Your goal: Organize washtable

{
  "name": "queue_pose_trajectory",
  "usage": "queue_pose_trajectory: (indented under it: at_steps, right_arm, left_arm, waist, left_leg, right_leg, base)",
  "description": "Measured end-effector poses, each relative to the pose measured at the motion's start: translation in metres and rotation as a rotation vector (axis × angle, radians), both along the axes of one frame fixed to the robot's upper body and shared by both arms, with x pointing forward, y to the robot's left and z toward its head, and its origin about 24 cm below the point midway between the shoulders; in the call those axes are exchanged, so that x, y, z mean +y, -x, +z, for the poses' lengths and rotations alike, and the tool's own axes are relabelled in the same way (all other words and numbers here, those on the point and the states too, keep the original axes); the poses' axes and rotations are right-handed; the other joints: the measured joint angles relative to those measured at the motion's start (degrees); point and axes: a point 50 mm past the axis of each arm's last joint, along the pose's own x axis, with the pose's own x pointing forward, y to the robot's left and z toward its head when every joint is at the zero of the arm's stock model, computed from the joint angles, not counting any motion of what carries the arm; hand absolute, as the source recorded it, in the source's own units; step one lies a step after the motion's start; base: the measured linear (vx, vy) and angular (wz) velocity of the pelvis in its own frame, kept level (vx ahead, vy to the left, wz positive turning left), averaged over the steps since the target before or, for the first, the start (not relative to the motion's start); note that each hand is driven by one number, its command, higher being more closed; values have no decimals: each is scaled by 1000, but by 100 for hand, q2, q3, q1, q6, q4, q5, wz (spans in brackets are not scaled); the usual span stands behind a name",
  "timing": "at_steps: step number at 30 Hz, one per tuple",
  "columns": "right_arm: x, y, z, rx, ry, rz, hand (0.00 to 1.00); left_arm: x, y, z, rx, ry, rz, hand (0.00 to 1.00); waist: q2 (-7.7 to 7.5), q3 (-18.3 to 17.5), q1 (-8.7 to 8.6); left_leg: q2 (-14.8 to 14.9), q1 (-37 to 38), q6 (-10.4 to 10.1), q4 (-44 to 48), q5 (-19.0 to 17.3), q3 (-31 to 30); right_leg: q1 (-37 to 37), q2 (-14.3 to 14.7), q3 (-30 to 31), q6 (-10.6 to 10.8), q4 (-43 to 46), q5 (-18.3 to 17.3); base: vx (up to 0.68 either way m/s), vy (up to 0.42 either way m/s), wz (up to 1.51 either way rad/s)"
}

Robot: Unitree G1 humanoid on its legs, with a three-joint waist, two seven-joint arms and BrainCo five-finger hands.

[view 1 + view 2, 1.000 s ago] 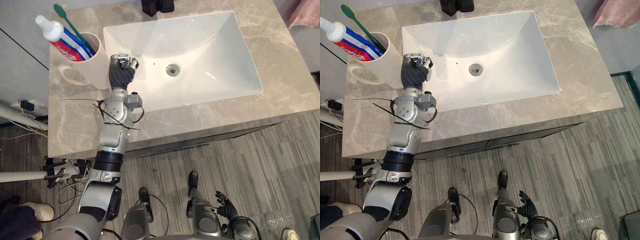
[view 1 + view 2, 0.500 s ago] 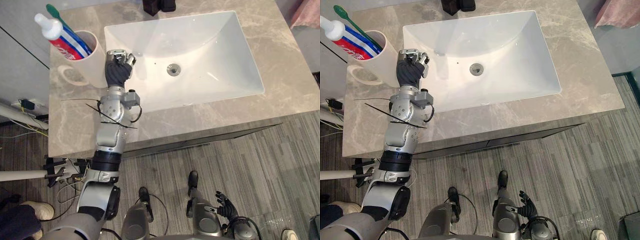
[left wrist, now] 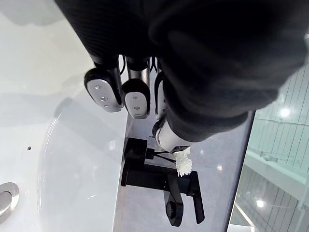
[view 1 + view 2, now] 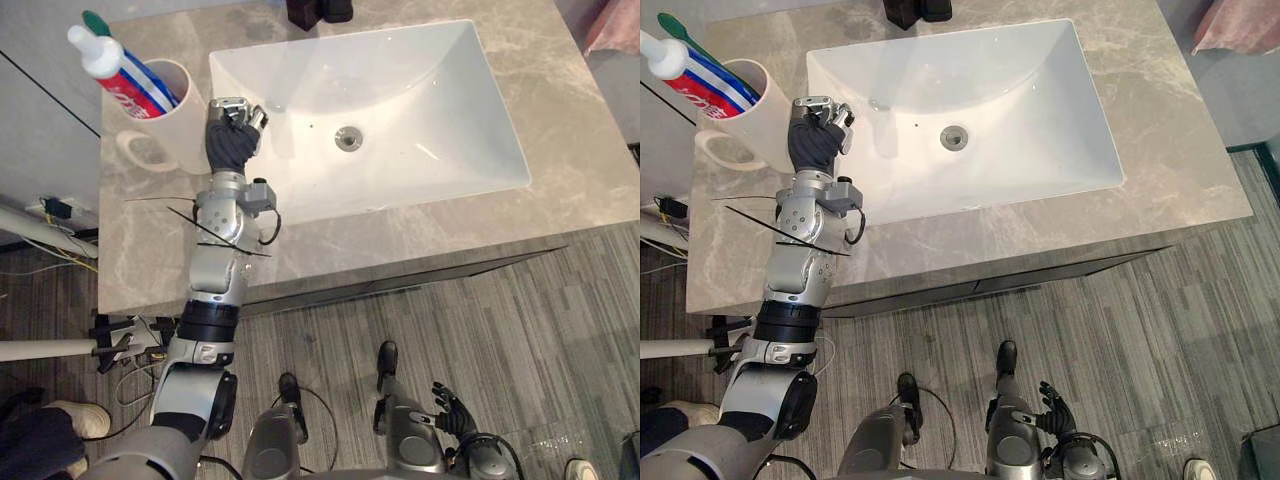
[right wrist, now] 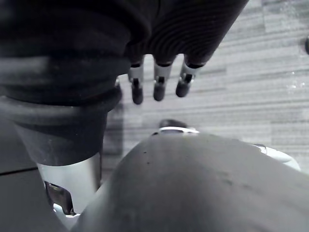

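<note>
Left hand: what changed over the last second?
The left hand, fingers curled and holding nothing, has moved sideways from over the sink rim toward the mug and is now right beside it; I cannot tell whether they touch. The mug, toothpaste and toothbrush shifted slightly left; the low-hanging open right hand stayed put.
</note>
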Motion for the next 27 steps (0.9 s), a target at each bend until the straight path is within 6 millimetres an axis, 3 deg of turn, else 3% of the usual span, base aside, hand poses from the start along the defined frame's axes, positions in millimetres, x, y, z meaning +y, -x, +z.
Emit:
queue_pose_trajectory:
  at_steps: [6, 27]
  right_arm:
    - [-1, 0, 0, 0, 2, 0, 0]
    - [-3, 2, -1, 9, 9, 0, 0]
  left_arm:
    - [8, 2, -10, 28, 4, 24, 100]
    - [24, 4, -11, 18, -5, 55, 100]
  waist:
    - [18, 10, 7]
    - [49, 27, 124]
  left_leg:
    - [0, -1, 0, 1, 0, 0]
    - [0, -26, 0, 38, 0, -53]
  right_leg:
    - [-1, 0, 0, 0, 0, 0]
    - [-8, 0, -22, -9, 34, -8]
  base:
    - [0, 0, 0]
    - [0, 0, 0]
